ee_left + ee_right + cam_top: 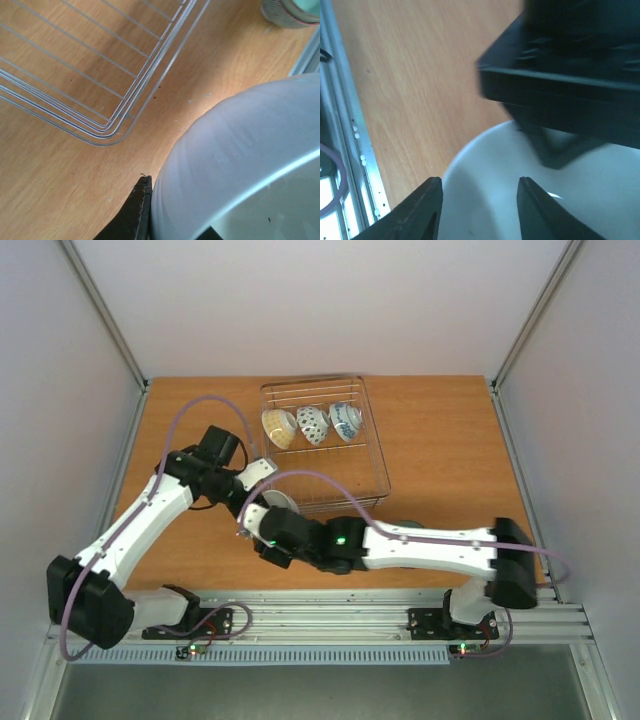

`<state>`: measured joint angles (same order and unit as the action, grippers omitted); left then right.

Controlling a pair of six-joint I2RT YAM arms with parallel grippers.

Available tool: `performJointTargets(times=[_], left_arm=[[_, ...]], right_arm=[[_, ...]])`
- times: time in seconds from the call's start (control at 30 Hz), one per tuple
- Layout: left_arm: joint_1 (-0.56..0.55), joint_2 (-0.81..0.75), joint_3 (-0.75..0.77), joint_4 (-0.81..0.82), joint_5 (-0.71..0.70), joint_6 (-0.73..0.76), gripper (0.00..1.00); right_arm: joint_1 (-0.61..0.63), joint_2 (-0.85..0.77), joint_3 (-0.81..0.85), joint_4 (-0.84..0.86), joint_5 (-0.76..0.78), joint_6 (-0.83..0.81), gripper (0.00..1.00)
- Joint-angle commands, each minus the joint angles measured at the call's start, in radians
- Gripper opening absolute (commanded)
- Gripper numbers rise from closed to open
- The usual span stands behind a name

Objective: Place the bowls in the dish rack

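Note:
The wire dish rack [372, 455] stands at the table's back middle with three bowls on edge along its far side: cream [278, 427], dark-dotted white [312, 424] and blue-and-white [346, 421]. My left gripper [266, 488] is shut on the rim of a plain white bowl [283, 502], just outside the rack's near left corner [102, 137]. In the left wrist view one finger [139, 207] presses the bowl's outer wall [240, 160]. My right gripper [480, 180] is open right over the same white bowl [485, 210], one finger at its rim, one over its inside.
A speckled grey bowl with a pale green inside [290, 12] sits on the table near the rack's front, partly behind my right arm in the top view [404, 525]. The left gripper's black body [570, 75] hangs just beyond my right fingers. The aluminium rail [330, 615] runs along the near edge.

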<state>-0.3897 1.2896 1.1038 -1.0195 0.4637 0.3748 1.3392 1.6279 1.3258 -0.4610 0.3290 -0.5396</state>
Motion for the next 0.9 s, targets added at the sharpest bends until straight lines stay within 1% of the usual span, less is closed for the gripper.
performJointTargets(times=[0.0,0.13,0.27,0.33,0.43,0.47,0.6,0.73,0.87], left_arm=[[0.001,-0.098,-0.012,0.049,0.099,0.097,0.01],[0.011,-0.139,-0.038,0.092,0.139,0.095,0.01],[0.037,-0.178,-0.067,0.127,0.189,0.088,0.01],[0.059,-0.189,-0.076,0.128,0.232,0.090,0.01],[0.089,-0.184,-0.078,0.112,0.293,0.107,0.01],[0.098,-0.183,-0.080,0.108,0.306,0.112,0.01],[0.117,-0.183,-0.083,0.088,0.344,0.128,0.01],[0.128,-0.188,-0.077,0.057,0.388,0.149,0.00],[0.128,-0.179,-0.083,0.047,0.413,0.169,0.01]], right_arm=[[-0.012,-0.207,-0.097,0.120,-0.061,0.031,0.49],[-0.014,-0.325,-0.179,0.198,-0.123,0.067,0.55],[-0.022,-0.421,-0.243,0.243,-0.098,0.124,0.66],[-0.037,-0.460,-0.275,0.262,-0.108,0.159,0.75],[-0.084,-0.500,-0.321,0.277,-0.170,0.228,0.95],[-0.098,-0.508,-0.333,0.280,-0.189,0.248,0.98],[-0.136,-0.533,-0.383,0.303,-0.243,0.281,0.99],[-0.153,-0.545,-0.417,0.317,-0.265,0.297,0.99],[-0.180,-0.566,-0.452,0.364,-0.345,0.329,0.99]])
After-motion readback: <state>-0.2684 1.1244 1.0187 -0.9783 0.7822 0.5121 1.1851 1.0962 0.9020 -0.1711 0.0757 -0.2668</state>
